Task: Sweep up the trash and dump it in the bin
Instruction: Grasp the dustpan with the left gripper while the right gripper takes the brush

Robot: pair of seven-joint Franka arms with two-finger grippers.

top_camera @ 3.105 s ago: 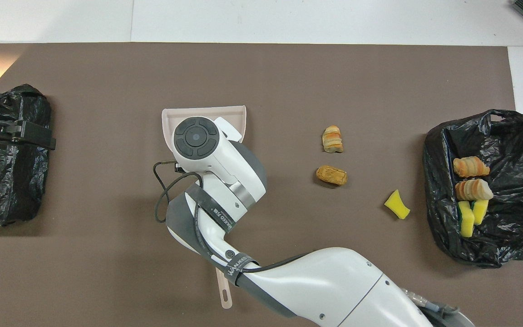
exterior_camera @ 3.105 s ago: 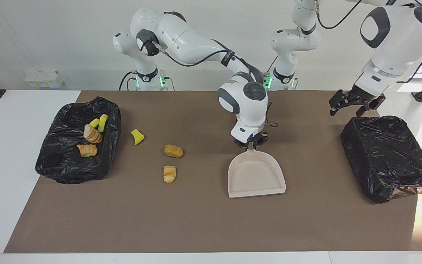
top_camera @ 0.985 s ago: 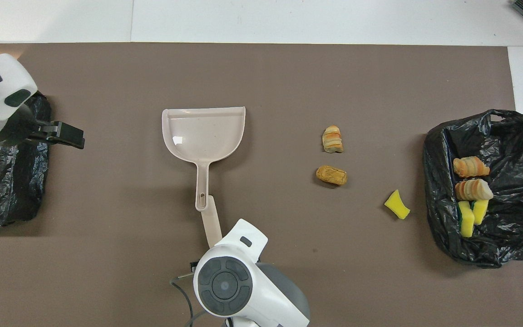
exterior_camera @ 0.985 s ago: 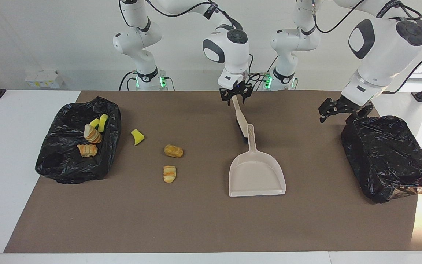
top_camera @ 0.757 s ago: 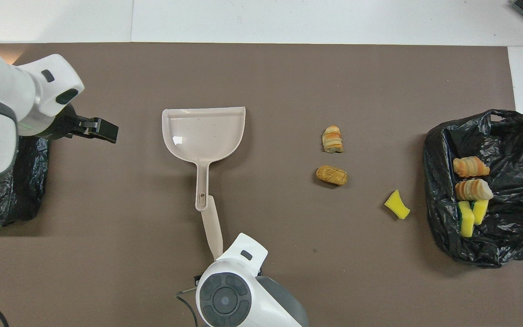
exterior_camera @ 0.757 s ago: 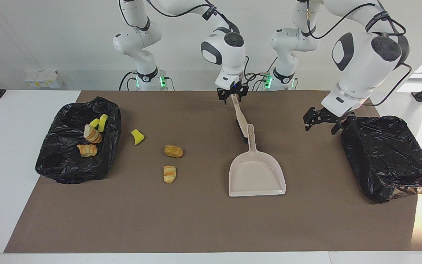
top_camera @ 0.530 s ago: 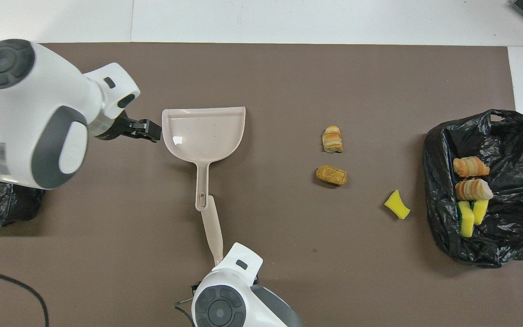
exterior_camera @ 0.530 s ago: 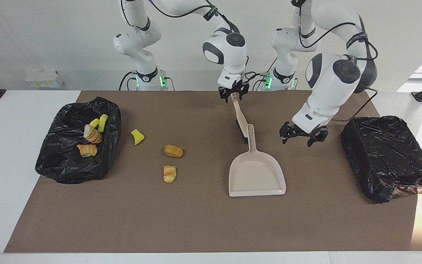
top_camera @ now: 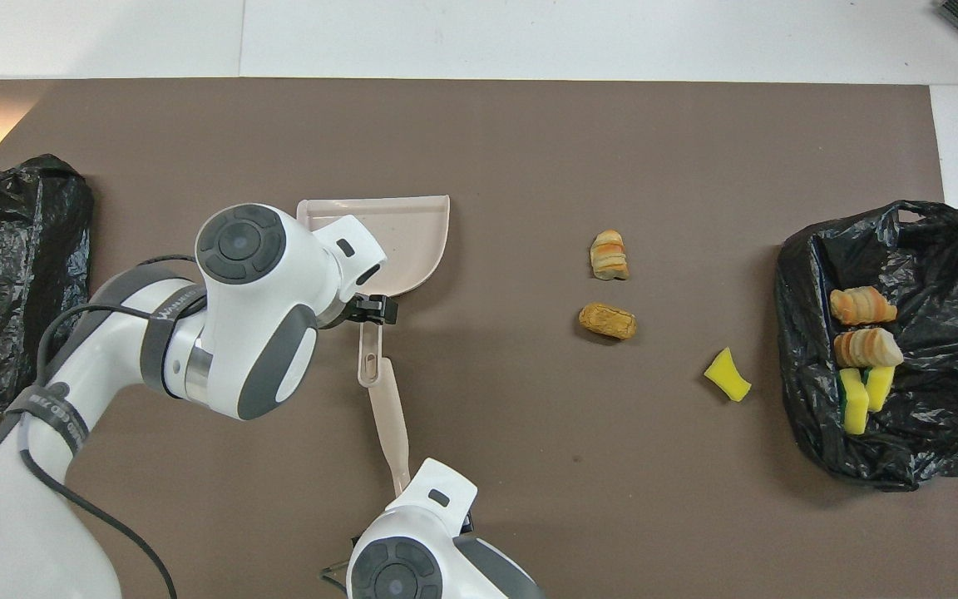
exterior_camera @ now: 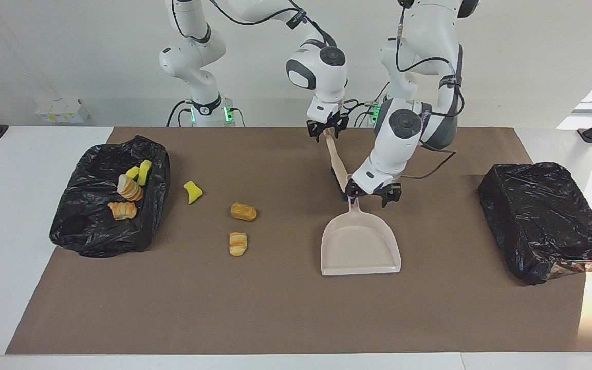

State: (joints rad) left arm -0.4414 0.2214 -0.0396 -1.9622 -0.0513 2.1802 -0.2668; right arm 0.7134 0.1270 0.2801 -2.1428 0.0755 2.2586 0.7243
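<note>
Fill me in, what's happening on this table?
The right gripper holds a beige long-handled brush, bristles down by the handle of the beige plastic dustpan. The open left gripper hangs over that handle, not gripping. Three trash pieces lie on the brown mat; four sit in the black bag-lined bin.

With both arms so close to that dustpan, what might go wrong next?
1. The left gripper, open over the dustpan handle, may nudge the pan away instead of gripping it.
2. The brush, held by the right gripper, reaches down beside that handle, so the arms might collide.
3. Three trash pieces on the mat lie apart; a sweep could miss some.
</note>
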